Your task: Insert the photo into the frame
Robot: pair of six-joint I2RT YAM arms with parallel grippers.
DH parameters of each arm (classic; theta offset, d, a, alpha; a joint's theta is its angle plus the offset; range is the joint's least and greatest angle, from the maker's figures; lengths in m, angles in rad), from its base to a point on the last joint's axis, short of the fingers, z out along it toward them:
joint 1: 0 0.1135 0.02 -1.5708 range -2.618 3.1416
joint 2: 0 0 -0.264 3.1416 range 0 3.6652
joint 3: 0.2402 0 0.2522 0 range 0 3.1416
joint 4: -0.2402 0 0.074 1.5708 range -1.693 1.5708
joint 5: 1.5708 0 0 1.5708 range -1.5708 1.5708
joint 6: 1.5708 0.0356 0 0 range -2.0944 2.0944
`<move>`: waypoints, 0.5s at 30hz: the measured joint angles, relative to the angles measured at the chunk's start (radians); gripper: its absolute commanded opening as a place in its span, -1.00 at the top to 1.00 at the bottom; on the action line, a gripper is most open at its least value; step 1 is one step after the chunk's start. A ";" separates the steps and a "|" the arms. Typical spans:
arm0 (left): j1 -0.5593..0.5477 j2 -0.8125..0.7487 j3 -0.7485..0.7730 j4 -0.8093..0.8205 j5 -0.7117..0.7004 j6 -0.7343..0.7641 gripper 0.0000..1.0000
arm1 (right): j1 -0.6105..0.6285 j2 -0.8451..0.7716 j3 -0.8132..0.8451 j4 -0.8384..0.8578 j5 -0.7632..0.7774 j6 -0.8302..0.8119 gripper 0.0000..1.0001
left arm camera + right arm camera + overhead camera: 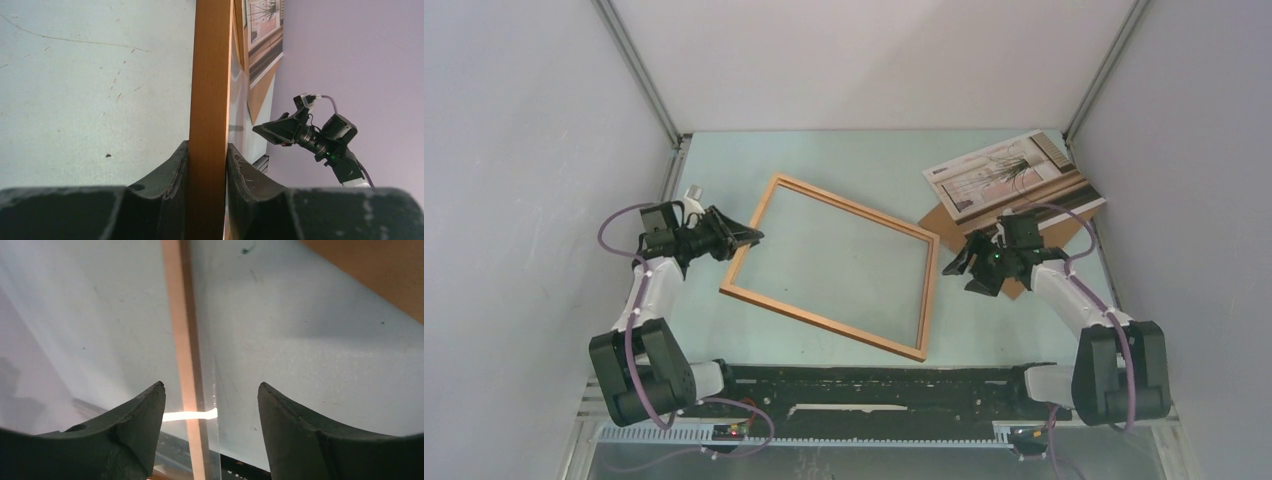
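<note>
The frame (857, 207), a thin light-brown wooden rectangle, lies slanted in the middle of the table. My left gripper (754, 237) is shut on its left rail; in the left wrist view that rail (207, 90) stands clamped between both fingers of the gripper (207, 150). My right gripper (948, 267) is at the frame's right side. In the right wrist view this gripper (210, 387) is open, with the right rail (181, 335) running between the fingers and touching neither. The photo (1012, 172), white-bordered with dark plant lines, lies at the back right, also showing in the left wrist view (262, 20).
A plain brown backing board (1030, 222) lies under the photo at the back right, its corner showing in the right wrist view (380, 270). Pale walls close in the table on the left, the back and the right. A black rail (874, 385) runs along the near edge between the arm bases.
</note>
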 measured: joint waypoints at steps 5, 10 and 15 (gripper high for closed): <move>0.001 0.026 0.000 -0.005 -0.014 0.013 1.00 | -0.125 0.103 -0.059 0.097 -0.211 -0.013 -0.28; 0.001 0.028 0.000 -0.006 -0.018 0.016 1.00 | -0.138 0.247 -0.102 0.282 -0.397 0.008 -0.09; 0.001 0.028 0.000 -0.012 -0.025 0.019 1.00 | -0.139 0.312 -0.129 0.408 -0.520 0.053 0.05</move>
